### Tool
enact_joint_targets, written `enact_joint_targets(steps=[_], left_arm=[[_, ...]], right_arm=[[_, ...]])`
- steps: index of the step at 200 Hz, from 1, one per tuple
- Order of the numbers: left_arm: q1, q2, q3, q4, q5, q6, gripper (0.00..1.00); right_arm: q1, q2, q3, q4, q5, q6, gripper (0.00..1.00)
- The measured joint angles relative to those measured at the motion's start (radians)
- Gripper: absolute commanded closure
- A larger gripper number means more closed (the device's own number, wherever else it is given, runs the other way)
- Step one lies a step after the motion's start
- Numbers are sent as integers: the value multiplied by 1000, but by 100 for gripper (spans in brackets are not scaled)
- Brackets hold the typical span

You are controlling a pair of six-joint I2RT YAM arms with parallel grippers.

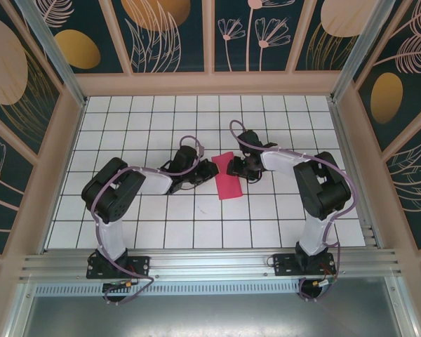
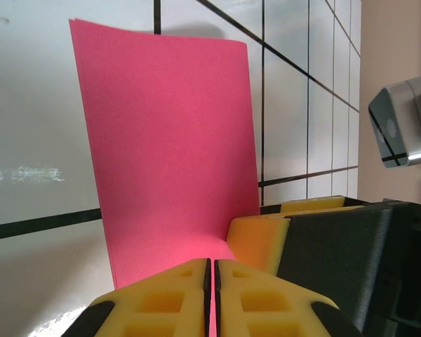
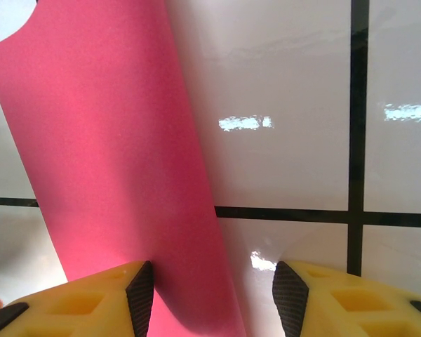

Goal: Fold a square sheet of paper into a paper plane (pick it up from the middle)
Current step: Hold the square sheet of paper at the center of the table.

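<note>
Left gripper (image 2: 210,265) hovers over the pink sheet (image 2: 168,140); right gripper (image 3: 214,279), apart, straddles its edge.

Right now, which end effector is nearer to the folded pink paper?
Right. The left end effector is slightly open above an edge of the folded pink paper; the right end effector stands open at the opposite side, paper between its fingers, ungripped.

Light is bright, even and overhead: the arms (image 1: 119,193) throw only short, soft shadows on the white table (image 1: 126,217), and the top view is sharp throughout. Its glossy tiles return white glare streaks in both wrist views, and the square sheet of paper (image 3: 112,161) lays a soft shadow along its edge. The left gripper (image 2: 210,270), close to its lens, is slightly blurred.
</note>
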Motion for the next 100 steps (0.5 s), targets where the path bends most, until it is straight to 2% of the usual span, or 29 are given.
enact_joint_targets(steps=[100], left_arm=[[-5, 67, 40, -52, 2, -3, 86]], right_arm=[[0, 0, 1, -1, 0, 0, 46]])
